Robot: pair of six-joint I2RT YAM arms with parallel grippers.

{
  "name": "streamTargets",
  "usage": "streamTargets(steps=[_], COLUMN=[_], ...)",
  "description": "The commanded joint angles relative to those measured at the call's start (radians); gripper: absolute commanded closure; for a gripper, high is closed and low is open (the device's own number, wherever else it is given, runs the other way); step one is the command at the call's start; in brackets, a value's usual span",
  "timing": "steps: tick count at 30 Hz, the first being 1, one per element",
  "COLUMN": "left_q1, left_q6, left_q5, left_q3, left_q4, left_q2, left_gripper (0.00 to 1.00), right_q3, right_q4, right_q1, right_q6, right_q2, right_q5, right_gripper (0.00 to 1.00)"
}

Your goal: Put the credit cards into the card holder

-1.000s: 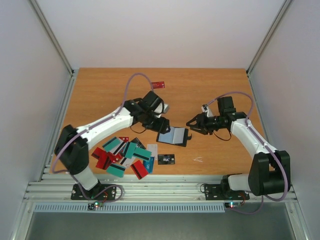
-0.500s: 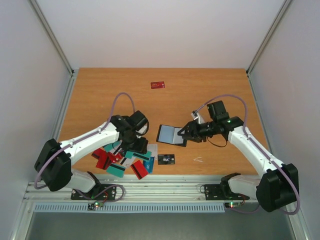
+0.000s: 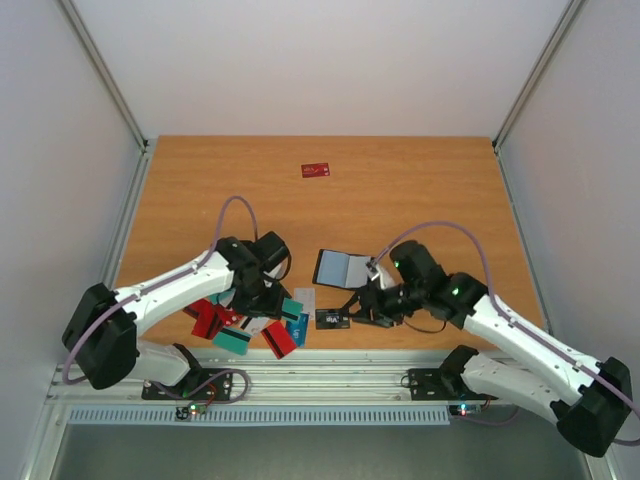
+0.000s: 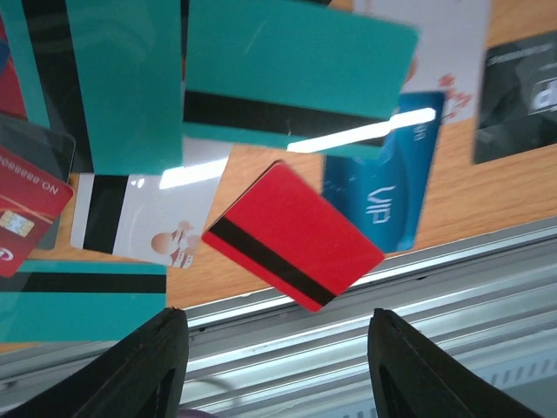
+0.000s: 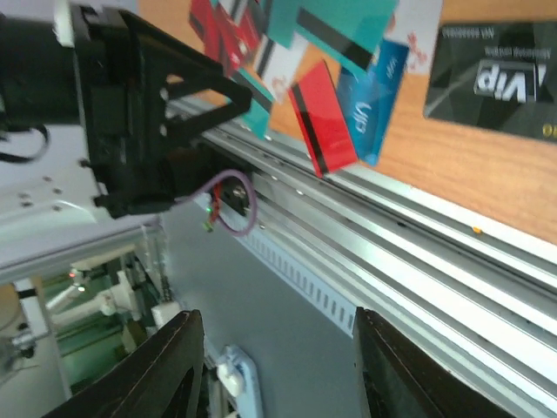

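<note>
While the left gripper (image 4: 278,344) and right gripper (image 5: 278,348) hang parted and empty, cards (image 3: 232,341) litter the wooden table (image 3: 420,190) near its front edge, by the open holder (image 3: 345,268); white walls (image 3: 330,60) enclose it.

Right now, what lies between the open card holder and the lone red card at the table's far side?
Nothing: the top view shows only bare wooden table between the card holder and the red card.

On the table (image 3: 430,190), a heap of cards (image 3: 245,322) lies near left. Just right of it lies a single card (image 3: 332,319), the card holder (image 3: 342,268) behind it. A lone card (image 3: 316,170) lies far back, well apart.
</note>
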Motion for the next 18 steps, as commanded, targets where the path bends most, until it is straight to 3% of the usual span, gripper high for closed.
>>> streamTargets(steps=[1, 5, 9, 13, 18], left_q1=[-0.004, -0.003, -0.001, 0.015, 0.033], left_q6=[-0.020, 0.011, 0.039, 0.049, 0.042], left_q5=[0.016, 0.028, 0.024, 0.021, 0.010], left_q3=[-0.067, -0.117, -0.135, -0.161, -0.185], left_q4=[0.047, 0.122, 0.173, 0.208, 0.228], left_q2=[-0.020, 0.003, 0.038, 0.041, 0.046], left_gripper=[0.42, 0.42, 0.45, 0.50, 0.54], right_q3=[-0.116, -0.201, -0.161, -0.097, -0.121], right_q4=[0.145, 0.325, 0.459, 0.562, 0.676], right_q1=[0.189, 0.393, 0.566, 0.623, 0.637], right_q6=[0.247, 0.399, 0.444, 0.466, 0.522], right_q2=[-0.070, -0.017, 0.187, 0.386, 0.476], right_q5=[0.181, 0.389, 0.527, 0.538, 0.556], right_gripper=[0.51, 0.49, 0.45, 0.45, 0.44])
